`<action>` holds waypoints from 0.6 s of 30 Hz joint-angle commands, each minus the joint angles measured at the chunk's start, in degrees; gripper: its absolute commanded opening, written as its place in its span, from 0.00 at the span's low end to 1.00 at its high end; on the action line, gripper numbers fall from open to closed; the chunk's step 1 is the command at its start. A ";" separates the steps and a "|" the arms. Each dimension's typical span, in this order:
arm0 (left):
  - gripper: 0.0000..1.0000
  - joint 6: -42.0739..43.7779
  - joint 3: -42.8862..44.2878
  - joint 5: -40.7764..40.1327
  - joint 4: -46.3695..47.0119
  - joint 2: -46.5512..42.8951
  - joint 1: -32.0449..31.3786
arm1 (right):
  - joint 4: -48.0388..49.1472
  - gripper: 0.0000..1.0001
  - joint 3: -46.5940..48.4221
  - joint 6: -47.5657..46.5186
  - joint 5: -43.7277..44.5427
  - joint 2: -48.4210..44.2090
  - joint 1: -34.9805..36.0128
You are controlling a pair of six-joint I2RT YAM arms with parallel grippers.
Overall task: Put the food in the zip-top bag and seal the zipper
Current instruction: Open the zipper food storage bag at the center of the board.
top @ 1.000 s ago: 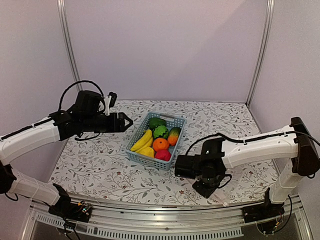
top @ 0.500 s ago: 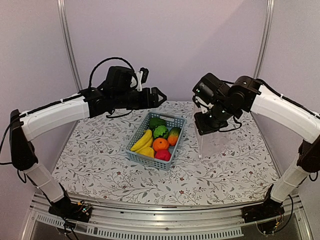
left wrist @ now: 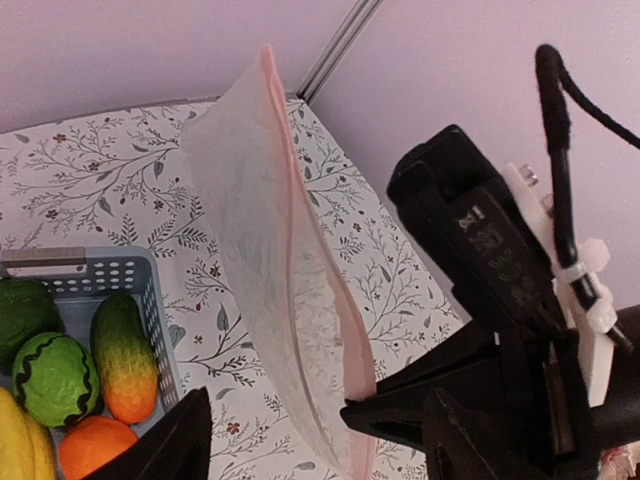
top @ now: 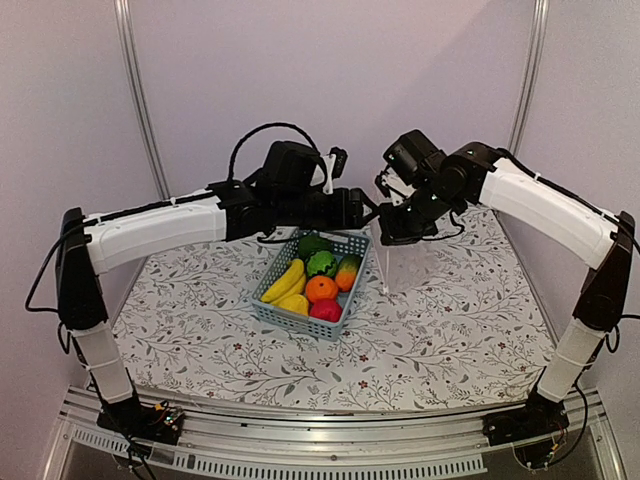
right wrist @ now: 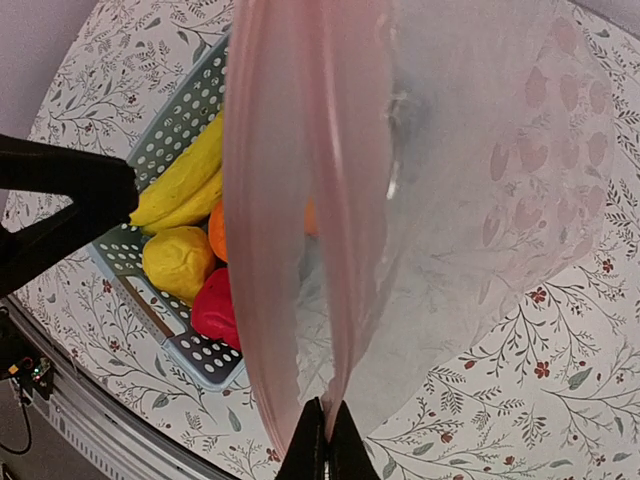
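Opening the big clear plastic bag (top: 408, 268) comes next: right pincer (right wrist: 322, 445) pinches it by the far edge, left pincer (left wrist: 278, 408) is wide open.

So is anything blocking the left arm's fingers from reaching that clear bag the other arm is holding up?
Nothing visible. The left arm's fingers are open and aimed at the zip-top bag, with only air before its pink zipper. The right arm's fingers pinch the bag's edge; the basket of food sits lower, aside.
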 commanded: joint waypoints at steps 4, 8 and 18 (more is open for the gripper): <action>0.71 -2.82 1.05 -0.93 1.46 3.88 -0.18 | 3.92 0.00 -1.32 0.31 -8.97 -0.76 -1.22; 0.66 -4.74 3.54 -2.34 -1.15 6.43 -0.18 | 3.65 0.00 -0.45 0.24 -9.43 -0.65 -1.22; 0.09 -8.10 11.85 -7.84 -14.26 11.15 0.30 | -9.67 0.00 8.61 1.92 1.78 -2.00 -2.22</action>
